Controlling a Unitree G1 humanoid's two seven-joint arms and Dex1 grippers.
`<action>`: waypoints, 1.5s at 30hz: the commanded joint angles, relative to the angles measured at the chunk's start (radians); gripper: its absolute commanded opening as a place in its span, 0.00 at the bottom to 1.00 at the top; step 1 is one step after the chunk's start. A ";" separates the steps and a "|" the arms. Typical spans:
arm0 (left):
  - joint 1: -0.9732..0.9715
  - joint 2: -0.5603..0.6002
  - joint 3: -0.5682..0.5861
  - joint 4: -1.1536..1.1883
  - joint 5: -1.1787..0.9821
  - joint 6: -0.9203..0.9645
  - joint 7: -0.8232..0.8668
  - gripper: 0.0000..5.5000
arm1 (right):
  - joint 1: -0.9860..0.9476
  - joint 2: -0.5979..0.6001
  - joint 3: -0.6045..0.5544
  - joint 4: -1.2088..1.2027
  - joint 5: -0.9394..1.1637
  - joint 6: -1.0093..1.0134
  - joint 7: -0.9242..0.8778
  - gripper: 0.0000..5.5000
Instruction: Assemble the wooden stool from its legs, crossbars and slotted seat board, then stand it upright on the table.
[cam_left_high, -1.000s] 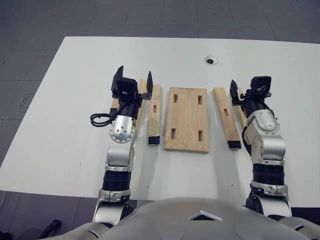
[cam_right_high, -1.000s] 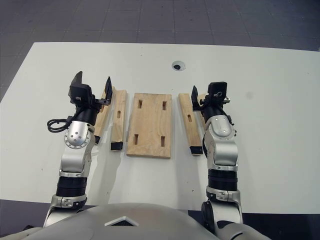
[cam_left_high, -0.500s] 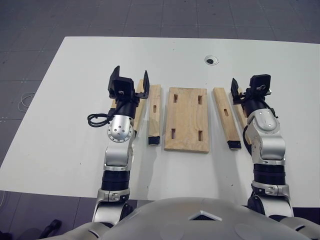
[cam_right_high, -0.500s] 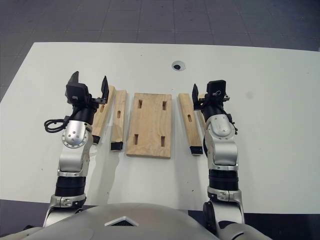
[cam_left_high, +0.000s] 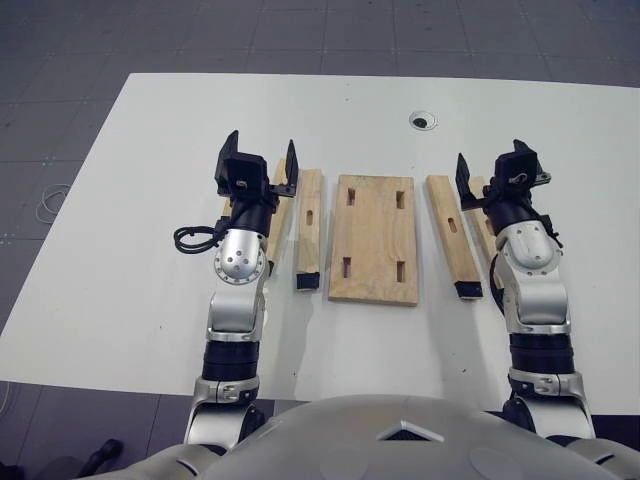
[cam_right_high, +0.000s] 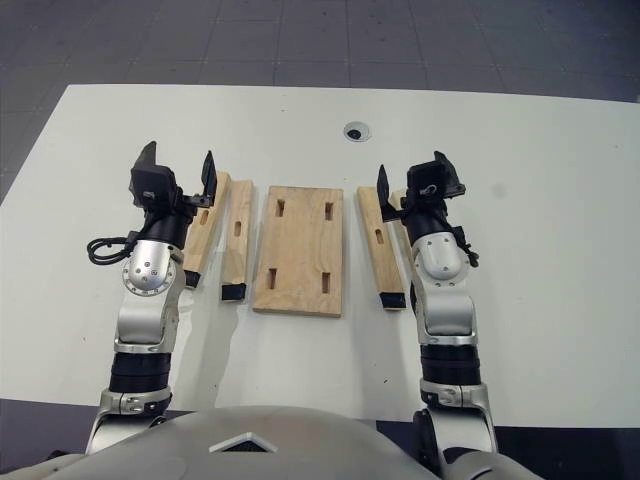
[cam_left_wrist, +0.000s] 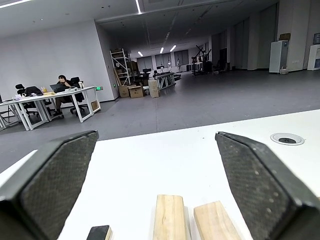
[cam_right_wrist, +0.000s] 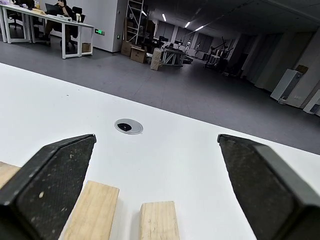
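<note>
The slotted seat board (cam_left_high: 373, 238) lies flat mid-table. Left of it lie two slotted legs with black end caps, one (cam_left_high: 309, 225) beside the board and one (cam_left_high: 275, 210) partly under my left gripper (cam_left_high: 262, 155). That gripper hovers open over the far ends of these legs (cam_left_wrist: 170, 222), holding nothing. Right of the board lie two more pieces, one (cam_left_high: 451, 233) in full view and one (cam_left_high: 484, 228) partly hidden by my right arm. My right gripper (cam_left_high: 491, 163) is open above their far ends (cam_right_wrist: 159, 220), empty.
A round cable hole (cam_left_high: 423, 121) sits in the white table (cam_left_high: 150, 250) beyond the board. Wide bare table surface lies to the left, right and far side of the parts. The near table edge runs just behind my forearms.
My left gripper has shifted slightly left. My right gripper's fingers have spread wider and its wrist has turned a little. The wooden parts have not moved.
</note>
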 joint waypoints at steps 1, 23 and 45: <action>0.025 0.012 0.005 -0.039 0.006 0.020 0.002 0.78 | 0.064 -0.156 -0.116 -0.043 0.100 0.086 0.157 0.82; 0.081 0.013 -0.012 -0.081 0.009 0.041 -0.004 0.78 | 0.304 -0.310 -0.135 0.136 0.102 0.070 0.311 0.78; 0.057 0.030 0.007 -0.073 -0.004 0.045 -0.008 0.78 | 0.275 -0.253 -0.165 0.140 0.310 0.322 0.319 0.24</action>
